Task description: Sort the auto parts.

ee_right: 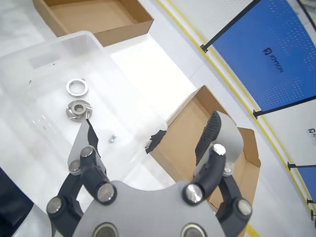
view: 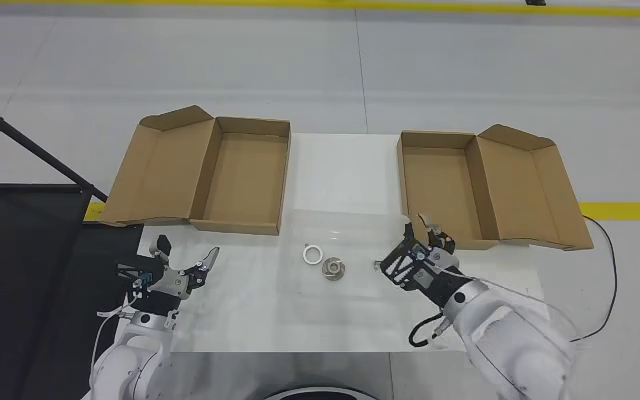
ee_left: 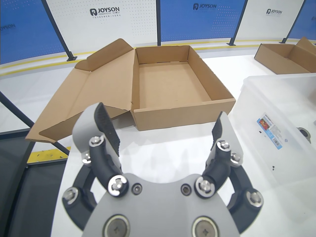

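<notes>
- Left brown cardboard box [view: 245, 170] [ee_left: 167, 82]: you will find it at the far left of the white table [view: 250, 310], open, with its lid flap laid out flat to the left.
- Left gripper [view: 187, 252] [ee_left: 160, 114]: it hangs over the near left part of the table, on your side of the left box and apart from the bin. Its jaws are spread wide, with nothing between them.
- Clear plastic bin [view: 350, 213] [ee_left: 271, 80] [ee_right: 81, 34]: it stands mid-table between the two boxes, and the auto parts lie on its floor.
- Plain silver metal ring [view: 312, 255] [ee_right: 77, 88]: look for it lying flat in the left half of the bin.
- Grey metal flanged disc with a raised centre hub [view: 332, 268] [ee_right: 79, 111]: it lies flat just beside the ring, to its right and nearer you. The two do not touch.
- Small silver bolt [view: 378, 266] [ee_right: 112, 139]: it lies on its side to the right of the disc, apart from it.
- Right gripper [view: 405, 255] [ee_right: 150, 118]: it sits at the bin's right end. Its jaws are released and hold nothing, one toward the disc, the other toward the right box.
- Right brown cardboard box [view: 440, 190] [ee_left: 284, 55] [ee_right: 182, 134]: it stands open at the far right of the table, its lid flap folded out to the right and a strip of black tape at its near left corner.
</notes>
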